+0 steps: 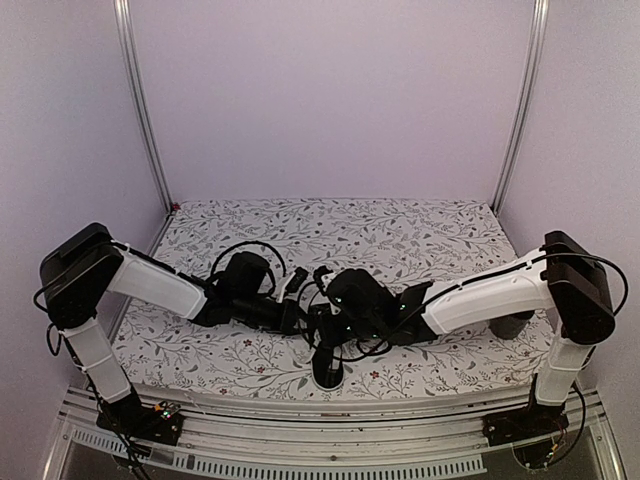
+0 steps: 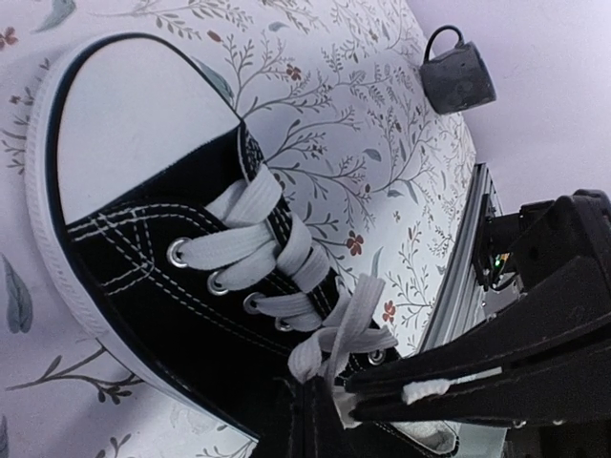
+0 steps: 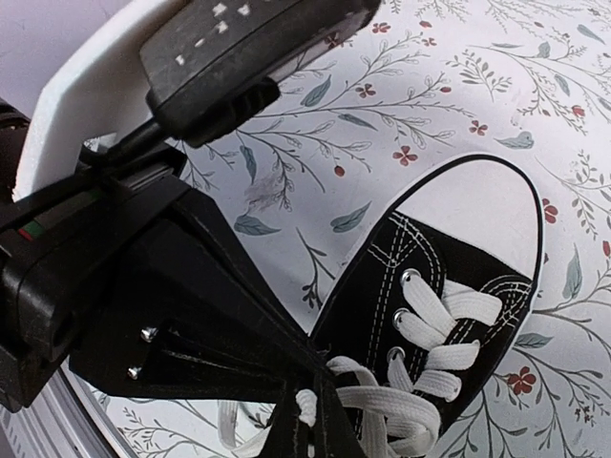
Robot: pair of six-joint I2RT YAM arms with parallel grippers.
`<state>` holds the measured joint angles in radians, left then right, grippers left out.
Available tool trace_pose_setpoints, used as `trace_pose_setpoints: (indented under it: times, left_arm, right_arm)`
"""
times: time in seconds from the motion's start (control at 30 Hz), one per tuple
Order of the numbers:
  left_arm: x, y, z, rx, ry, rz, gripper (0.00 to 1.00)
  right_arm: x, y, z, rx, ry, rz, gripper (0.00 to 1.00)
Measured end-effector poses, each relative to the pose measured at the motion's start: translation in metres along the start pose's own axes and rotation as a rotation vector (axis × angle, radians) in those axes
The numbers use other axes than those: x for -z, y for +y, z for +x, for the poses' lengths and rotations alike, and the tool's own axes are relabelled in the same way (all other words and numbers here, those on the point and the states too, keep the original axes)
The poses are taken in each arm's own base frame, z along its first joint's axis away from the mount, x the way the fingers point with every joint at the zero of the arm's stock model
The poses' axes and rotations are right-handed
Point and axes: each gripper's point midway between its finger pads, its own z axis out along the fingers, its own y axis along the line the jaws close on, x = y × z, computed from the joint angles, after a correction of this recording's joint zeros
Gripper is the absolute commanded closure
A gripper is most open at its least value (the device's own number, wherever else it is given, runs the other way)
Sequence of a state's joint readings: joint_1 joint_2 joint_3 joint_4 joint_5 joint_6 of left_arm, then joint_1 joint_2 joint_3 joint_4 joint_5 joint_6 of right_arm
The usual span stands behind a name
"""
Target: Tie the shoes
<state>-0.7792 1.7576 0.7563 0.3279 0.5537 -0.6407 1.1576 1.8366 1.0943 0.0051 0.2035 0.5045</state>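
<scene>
Over the shoe [image 2: 143, 248] — toe pointing away — left gripper [image 2: 358, 393] pinches a lace [image 2: 329, 334]; right gripper [image 3: 305, 420], clenched, seemingly grips lace too.

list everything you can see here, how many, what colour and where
sneaker: one, black canvas with white sole and toe cap, on the table near its front edge, between the grippers
laces: one set, white, threaded through the eyelets, untied at the top
mug: one, dark grey, on the table's right side, apart from the sneaker
table: one, white floral-print cover
frame posts: two, silver, back corners
arms: two, white and black, reaching in from both sides
left gripper: one, black, shut on laces
right gripper: one, black, shut on laces
</scene>
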Motion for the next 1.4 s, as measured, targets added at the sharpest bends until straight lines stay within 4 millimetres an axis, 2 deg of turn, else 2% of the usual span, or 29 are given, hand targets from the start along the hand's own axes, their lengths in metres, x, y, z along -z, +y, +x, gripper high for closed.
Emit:
trace_pose_setpoints:
  times: [0.3, 0.53, 0.67, 0.97, 1.4]
  left_arm:
    - [0.0, 0.002, 0.0, 0.0, -0.003, -0.008, 1.0]
    - [0.0, 0.005, 0.0, 0.001, -0.008, -0.028, 1.0]
    - [0.0, 0.008, 0.001, 0.004, -0.009, -0.04, 1.0]
    - [0.003, 0.026, 0.009, 0.027, -0.01, -0.116, 1.0]
    - [0.022, 0.048, 0.017, 0.073, -0.052, -0.203, 1.0]
  right_arm:
    - [0.018, -0.023, -0.011, -0.137, -0.027, 0.019, 0.98]
    - [0.017, -0.063, 0.001, -0.271, 0.002, 0.044, 0.98]
    - [0.017, -0.078, 0.007, -0.329, 0.011, 0.047, 0.98]
    - [0.016, -0.09, 0.005, -0.417, 0.001, 0.016, 0.98]
    - [0.016, -0.101, 0.007, -0.469, 0.001, -0.001, 0.98]
